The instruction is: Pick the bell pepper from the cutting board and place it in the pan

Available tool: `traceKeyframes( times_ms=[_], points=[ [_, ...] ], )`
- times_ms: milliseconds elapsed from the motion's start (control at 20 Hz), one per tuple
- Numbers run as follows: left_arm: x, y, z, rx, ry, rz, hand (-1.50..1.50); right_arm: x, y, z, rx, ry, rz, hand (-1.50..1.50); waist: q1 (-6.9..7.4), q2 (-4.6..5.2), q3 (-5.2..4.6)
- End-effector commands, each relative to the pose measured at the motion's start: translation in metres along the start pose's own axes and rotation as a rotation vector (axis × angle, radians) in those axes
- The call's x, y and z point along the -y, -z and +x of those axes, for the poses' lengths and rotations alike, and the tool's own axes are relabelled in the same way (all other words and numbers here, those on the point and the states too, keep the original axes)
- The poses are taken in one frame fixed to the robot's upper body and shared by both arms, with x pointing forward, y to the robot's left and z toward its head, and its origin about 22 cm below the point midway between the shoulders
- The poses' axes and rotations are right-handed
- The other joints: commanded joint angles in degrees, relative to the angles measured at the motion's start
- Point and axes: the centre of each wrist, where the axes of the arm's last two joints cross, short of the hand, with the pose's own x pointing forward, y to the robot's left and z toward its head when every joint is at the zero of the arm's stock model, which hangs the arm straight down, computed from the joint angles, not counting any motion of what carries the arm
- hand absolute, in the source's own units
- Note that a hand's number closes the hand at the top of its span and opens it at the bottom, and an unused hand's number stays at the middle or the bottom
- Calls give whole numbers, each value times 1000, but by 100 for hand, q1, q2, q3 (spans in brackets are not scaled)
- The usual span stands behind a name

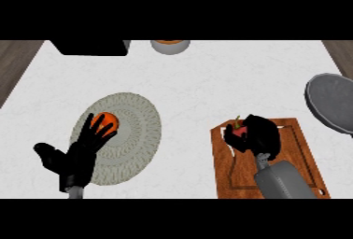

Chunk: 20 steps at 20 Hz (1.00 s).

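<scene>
Right hand (257, 135): curling round the bell pepper (238, 130), fingers and thumb closing on it from the right.
Bell pepper: sitting red, stem up, at the far left corner of the cutting board (298, 154); whether lifting clear of the wood yet, not showing.
Pan (332, 103): lying grey at the right edge, beyond the board's far right corner, partly cut off.
Step in hand: securing the pepper, by judgement, ahead of the carry.
Advice: lifting straight up first, then travelling right and away, releasing only over the pan's floor, avoiding the rim.
Left hand (82, 148): resting spread, fingers straight, over the woven mat (138, 135), fingertips beside an orange fruit (109, 121).
</scene>
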Motion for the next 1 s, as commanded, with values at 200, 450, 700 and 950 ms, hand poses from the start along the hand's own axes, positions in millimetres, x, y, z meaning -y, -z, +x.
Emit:
traceKeyframes(
  times_ms=[200,450,700,950],
  points=[
    [-30,-13,-13,-88,18,73,0,37,-49,-19,455,-77,-49,150,-157,72,25],
    [-21,-6,-14,-76,30,115,0,85,-67,-46,433,38,-407,150,-302,65,29],
    [-9,-17,-22,-71,17,70,0,123,-93,-56,346,132,-482,150,-154,96,27],
    [-6,9,-18,-68,29,80,0,146,-95,-69,292,208,-487,150,-132,118,27]
  ],
)
